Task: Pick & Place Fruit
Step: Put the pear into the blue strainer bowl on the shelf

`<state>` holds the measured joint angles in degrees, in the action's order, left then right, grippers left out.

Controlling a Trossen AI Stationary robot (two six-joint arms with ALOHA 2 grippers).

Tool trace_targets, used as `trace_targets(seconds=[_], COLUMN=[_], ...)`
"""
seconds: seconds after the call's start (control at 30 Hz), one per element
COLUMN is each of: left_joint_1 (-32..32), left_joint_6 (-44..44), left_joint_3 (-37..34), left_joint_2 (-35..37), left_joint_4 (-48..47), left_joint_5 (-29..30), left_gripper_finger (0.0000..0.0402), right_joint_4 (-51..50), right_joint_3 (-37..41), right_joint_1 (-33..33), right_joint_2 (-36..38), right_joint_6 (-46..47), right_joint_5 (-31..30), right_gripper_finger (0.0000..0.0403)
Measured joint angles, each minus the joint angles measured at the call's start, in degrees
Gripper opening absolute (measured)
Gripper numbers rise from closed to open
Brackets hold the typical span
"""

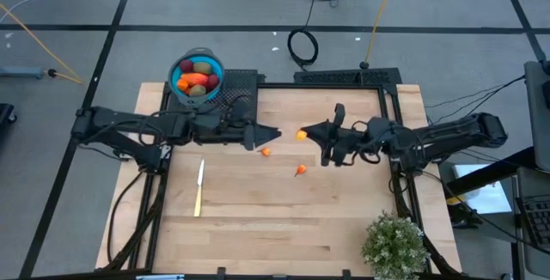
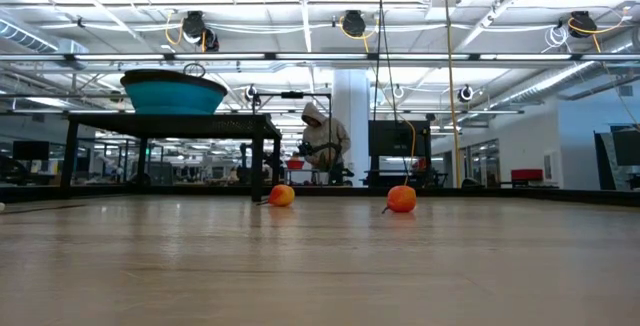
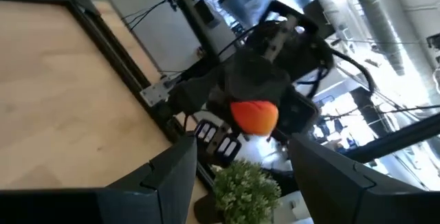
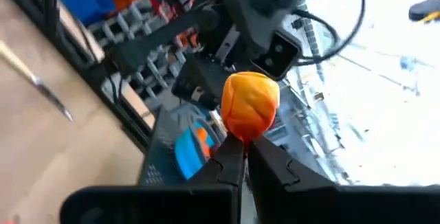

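My right gripper (image 1: 309, 132) is shut on a tiny orange fruit (image 4: 249, 104) above the middle of the table. My left gripper (image 1: 271, 134) is open and empty, facing it from the left, a short way from the fruit; its fingers (image 3: 172, 172) frame the fruit (image 3: 254, 116) in the left wrist view. Two more tiny orange fruits (image 1: 265, 152) (image 1: 300, 170) rest on the table; they also show in the low view (image 2: 282, 195) (image 2: 401, 198). The blue bowl (image 1: 197, 76) at the far left holds red, green and orange pieces. My right gripper pinches the tiny orange fruit by its near end (image 4: 242, 137), between the free ends of its two fingers. The fingers lie about level and point toward the table's left. The fruit sticks out beyond the fingertips, lifted clear of the table.
A slim pale knife (image 1: 199, 185) lies on the table's left half. A potted plant (image 1: 394, 241) stands at the near right corner. The bowl sits on a dark raised stand (image 2: 170, 121). A person (image 2: 322, 141) is far behind the table.
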<state>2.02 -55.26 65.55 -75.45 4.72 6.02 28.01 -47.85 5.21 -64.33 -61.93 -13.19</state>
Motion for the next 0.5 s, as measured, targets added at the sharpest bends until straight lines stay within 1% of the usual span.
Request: trace_targets(seconds=[0.17, 0.33, 0.5], left_joint_1=[0.00, 0.00, -0.03], left_joint_6=[-3.38, -6.94, -9.09], left_joint_3=[1.30, 1.30, 1.28], left_joint_2=[-1.60, -3.58, -4.53], left_joint_4=[-1.77, -1.70, -1.86], left_joint_5=[-0.01, -0.55, -0.93], left_gripper_finger=[0.0230, 0.0230, 0.0230], right_joint_4=[-0.06, -0.02, -0.10], right_joint_3=[-1.53, -3.37, -6.20], right_joint_1=[2.52, 4.09, 4.87], right_joint_2=[-2.47, -5.14, -8.85], right_joint_6=[-7.88, -14.13, -21.11], right_joint_5=[-4.76, -5.36, -10.17], right_gripper_finger=[0.0004, 0.0004, 0.0004])
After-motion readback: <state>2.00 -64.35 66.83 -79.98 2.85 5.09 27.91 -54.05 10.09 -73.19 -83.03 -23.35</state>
